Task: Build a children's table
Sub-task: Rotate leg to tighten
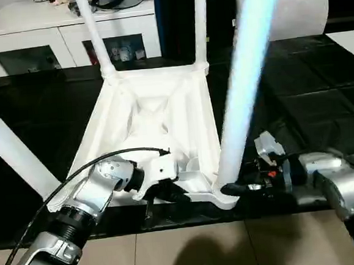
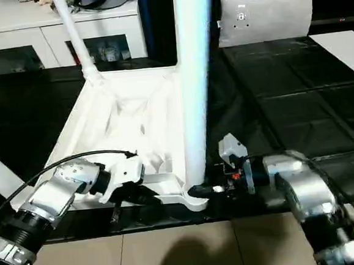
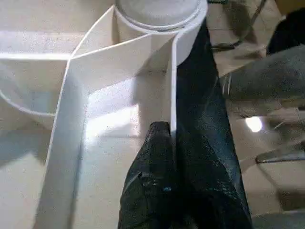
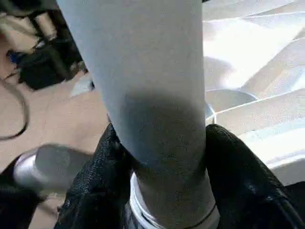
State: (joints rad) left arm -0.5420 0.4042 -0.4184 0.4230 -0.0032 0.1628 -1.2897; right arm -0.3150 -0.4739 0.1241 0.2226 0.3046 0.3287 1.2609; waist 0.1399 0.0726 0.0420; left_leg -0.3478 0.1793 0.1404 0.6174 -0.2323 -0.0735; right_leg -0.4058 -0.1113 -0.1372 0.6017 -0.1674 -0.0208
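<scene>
The children's table (image 1: 163, 118) lies upside down on a black surface (image 1: 310, 116), its ribbed underside facing up and its legs rising from the corner sockets. The near right leg (image 1: 241, 96) stands in the corner closest to the robot, tilted slightly, and its base is where the right gripper (image 1: 230, 189) sits: in the right wrist view the two black fingers (image 4: 95, 176) press against either side of the round leg just above its socket, so the jaws are partly closed around the leg and hold it. The left gripper (image 1: 170, 195) is at the table's near edge, beside that same corner; in the left wrist view its fingers (image 3: 152, 181) are pinched together on the thin upright wall of the table's rim, one finger inside and one outside, with the socket just ahead of them. Two more legs stand at the far corners (image 1: 96, 34) and another leans out at the left (image 1: 10, 152). Beyond the table stands a white low cabinet with glass doors (image 1: 53, 38), and a white cushion (image 2: 266, 16) rests further back on the right. A tan floor (image 1: 193, 254) shows below the grippers.
</scene>
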